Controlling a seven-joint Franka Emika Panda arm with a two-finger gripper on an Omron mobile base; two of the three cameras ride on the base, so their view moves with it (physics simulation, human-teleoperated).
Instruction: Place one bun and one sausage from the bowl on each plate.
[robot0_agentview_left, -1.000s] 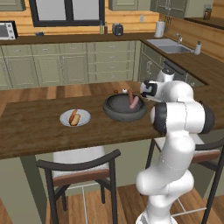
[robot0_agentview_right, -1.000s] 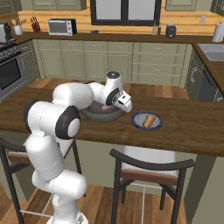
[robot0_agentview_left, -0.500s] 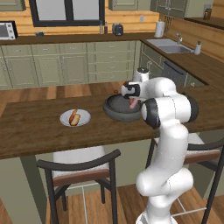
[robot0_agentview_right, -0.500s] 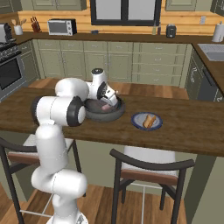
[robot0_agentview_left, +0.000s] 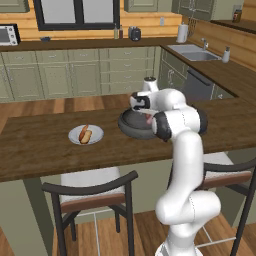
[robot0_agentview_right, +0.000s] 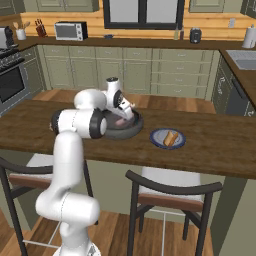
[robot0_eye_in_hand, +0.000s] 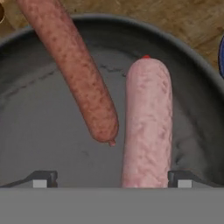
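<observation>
The gripper is being held low over the bowl mid-worktop, jaws spread wide and gripping nothing. Two sausages, one pale, one reddish-brown, are being framed inside it.

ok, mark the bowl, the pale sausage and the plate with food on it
bowl (robot0_eye_in_hand: 39, 113), hand view, bare dark floor left of the sausages.
pale sausage (robot0_eye_in_hand: 148, 127), hand view, middle of its length.
plate (robot0_agentview_left: 95, 135), left base view, bare right part beside the food.
</observation>
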